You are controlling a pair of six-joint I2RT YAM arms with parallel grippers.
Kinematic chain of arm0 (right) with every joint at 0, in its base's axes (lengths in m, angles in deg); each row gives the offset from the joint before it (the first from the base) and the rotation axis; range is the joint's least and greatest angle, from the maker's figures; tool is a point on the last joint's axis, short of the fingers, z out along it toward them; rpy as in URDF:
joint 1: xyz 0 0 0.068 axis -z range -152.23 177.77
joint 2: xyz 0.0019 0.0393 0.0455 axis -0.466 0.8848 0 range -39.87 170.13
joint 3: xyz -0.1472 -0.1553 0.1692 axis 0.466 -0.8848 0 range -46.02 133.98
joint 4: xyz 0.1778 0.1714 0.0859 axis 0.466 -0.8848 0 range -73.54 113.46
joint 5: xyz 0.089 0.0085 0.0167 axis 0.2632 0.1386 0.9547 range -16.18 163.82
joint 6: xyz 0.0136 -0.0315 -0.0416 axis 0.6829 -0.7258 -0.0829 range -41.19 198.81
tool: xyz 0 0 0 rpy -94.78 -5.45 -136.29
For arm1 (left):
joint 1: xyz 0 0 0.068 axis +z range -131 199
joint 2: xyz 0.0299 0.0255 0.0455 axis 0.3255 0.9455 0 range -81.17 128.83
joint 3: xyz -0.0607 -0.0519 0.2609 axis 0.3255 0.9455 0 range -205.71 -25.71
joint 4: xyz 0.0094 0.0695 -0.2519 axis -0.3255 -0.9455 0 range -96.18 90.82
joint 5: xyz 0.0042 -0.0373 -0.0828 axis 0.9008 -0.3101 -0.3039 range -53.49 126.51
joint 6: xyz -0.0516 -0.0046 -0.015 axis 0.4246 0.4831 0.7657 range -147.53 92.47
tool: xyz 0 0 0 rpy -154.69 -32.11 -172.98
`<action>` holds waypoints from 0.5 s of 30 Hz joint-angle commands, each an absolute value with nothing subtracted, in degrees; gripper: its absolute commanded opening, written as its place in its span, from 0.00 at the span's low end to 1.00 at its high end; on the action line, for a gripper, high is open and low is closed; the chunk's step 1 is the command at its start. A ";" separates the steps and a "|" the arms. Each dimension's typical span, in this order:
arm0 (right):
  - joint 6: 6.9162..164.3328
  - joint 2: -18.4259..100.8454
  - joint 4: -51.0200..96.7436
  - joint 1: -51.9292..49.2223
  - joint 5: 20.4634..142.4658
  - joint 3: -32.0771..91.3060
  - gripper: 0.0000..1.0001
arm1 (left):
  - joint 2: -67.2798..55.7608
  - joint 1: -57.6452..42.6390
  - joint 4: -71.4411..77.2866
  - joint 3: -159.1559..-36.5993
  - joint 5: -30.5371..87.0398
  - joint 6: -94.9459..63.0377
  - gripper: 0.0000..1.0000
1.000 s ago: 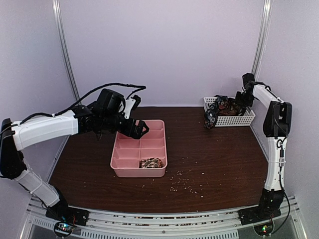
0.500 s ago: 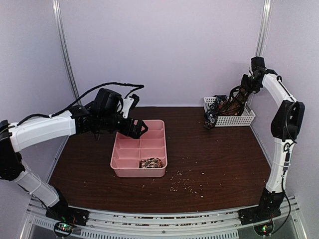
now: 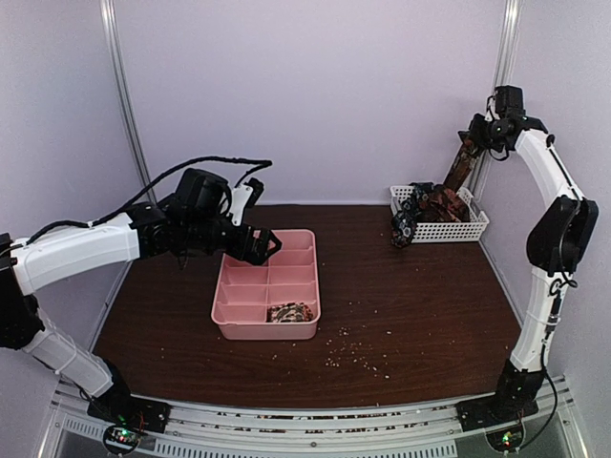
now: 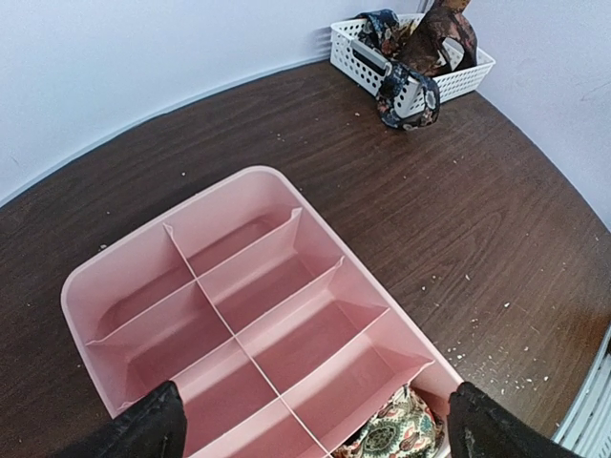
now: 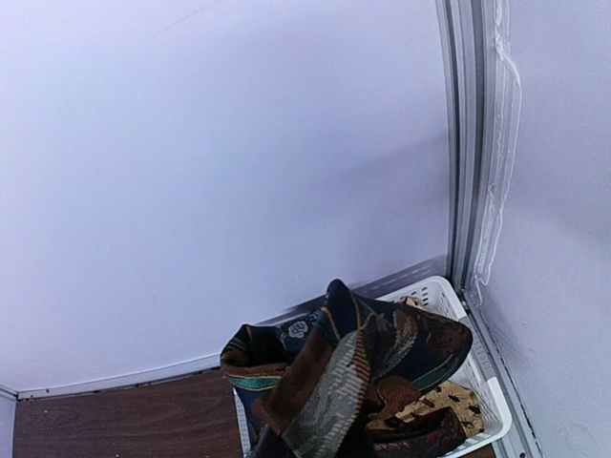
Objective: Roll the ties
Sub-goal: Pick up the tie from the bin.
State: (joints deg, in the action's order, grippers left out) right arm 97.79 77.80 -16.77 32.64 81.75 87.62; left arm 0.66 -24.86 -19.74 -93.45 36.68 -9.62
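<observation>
- Right gripper (image 3: 471,143), high above the basket (image 3: 449,230) at the table's 2 o'clock, grips a brown tie (image 3: 460,170) whose tail hangs into the basket.
- A blue tie (image 3: 405,225) droops over the basket's 8 o'clock rim.
- Left gripper (image 3: 267,246), fingers spread wide, hovers over the pink tray's (image 3: 265,330) 11 o'clock corner.
- A coiled tie (image 3: 289,311) sits in the tray's 5 o'clock compartment.

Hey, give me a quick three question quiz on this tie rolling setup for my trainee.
1. True or false: the left gripper holds a tie.
2. Which pink tray compartment has the rolled tie? A near right, B far left, C far right.
3. The right gripper grips a brown tie; what does its lower end hang into?
Key: 1 false, it is open. 2 A. 3 the white basket.
</observation>
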 commanded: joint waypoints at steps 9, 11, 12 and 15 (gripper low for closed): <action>104.26 65.41 -4.95 29.38 96.66 89.79 0.00 | -2.17 -24.47 -17.10 -92.94 36.61 -10.13 0.98; 105.41 63.63 -3.45 28.74 98.49 90.19 0.00 | -2.52 -24.43 -17.18 -93.06 36.75 -10.18 0.98; 106.14 62.86 -2.66 28.46 99.46 90.35 0.00 | -2.72 -24.42 -17.20 -93.08 36.73 -10.21 0.98; 108.50 60.55 -0.16 27.63 102.22 90.76 0.00 | -3.40 -24.44 -17.36 -93.06 36.79 -10.20 0.98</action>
